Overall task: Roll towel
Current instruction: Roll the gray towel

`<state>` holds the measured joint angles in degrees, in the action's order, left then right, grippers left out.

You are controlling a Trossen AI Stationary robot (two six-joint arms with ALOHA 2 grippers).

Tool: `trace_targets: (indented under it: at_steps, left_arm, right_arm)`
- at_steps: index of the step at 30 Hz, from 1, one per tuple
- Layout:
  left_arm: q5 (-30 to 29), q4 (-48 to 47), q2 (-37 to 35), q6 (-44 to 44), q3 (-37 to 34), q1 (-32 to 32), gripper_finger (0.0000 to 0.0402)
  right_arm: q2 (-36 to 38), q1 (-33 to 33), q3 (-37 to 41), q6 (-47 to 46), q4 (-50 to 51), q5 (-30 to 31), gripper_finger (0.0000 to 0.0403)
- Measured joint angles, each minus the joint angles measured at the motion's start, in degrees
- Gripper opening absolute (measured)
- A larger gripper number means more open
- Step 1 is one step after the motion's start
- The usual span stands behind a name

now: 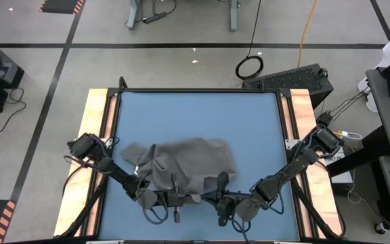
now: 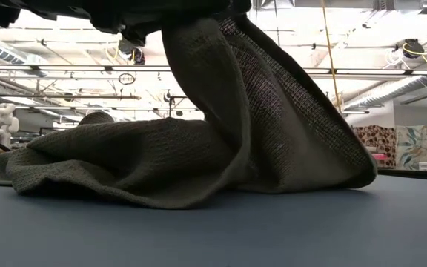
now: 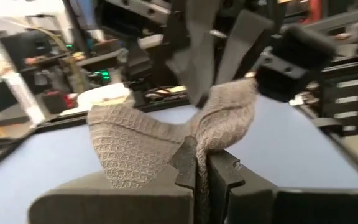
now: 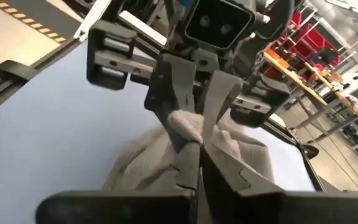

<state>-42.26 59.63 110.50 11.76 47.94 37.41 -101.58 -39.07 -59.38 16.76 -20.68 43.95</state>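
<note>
Left end effector (image 3: pixel 202 163) clenched on towel (image 1: pixel 181 166) edge, right end effector (image 4: pixel 194 163) clenched on same bunch, nose to nose. Towel lifted between them, rest slumped on table (image 1: pixel 195 115) beyond. Risk: crumpled cloth, opposing pulls, no clean roll; fold could slip free.

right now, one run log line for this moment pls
step: lifting towel edge | left gripper: shut on towel | right gripper: shut on towel | table: towel bunched, unrolled

No readable text – no labels, brands, numbers or signs
</note>
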Motion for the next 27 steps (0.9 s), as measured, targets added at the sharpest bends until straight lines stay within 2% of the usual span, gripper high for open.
trace_targets:
  at_steps: [4,8,16,21,27]
  left_arm:
    - [-5.4,-0.4,-0.4,5.3,0.0,2.4,0.0048]
    - [-9.9,-0.3,-2.5,5.7,0.0,4.8,0.0099]
    - [-10.9,-2.7,-3.9,8.4,4.2,6.5,0.0185]
    - [-13.4,-10.1,-3.8,6.7,8.1,5.1,0.0210]
    - [-13.6,-18.4,-3.8,-1.0,10.5,3.6,0.0212]
  right_arm:
    - [0.0,0.1,0.0,-1.0,-1.5,0.0,0.0003]
    - [0.0,0.5,-0.4,-3.3,-1.5,-0.1,0.0001]
    - [0.0,2.7,-3.4,-5.5,0.0,-0.6,0.0001]
    - [0.0,3.1,-3.8,-5.5,0.4,-0.8,0.0000]
    - [0.0,3.1,-3.8,-5.4,0.4,-0.6,0.0000]
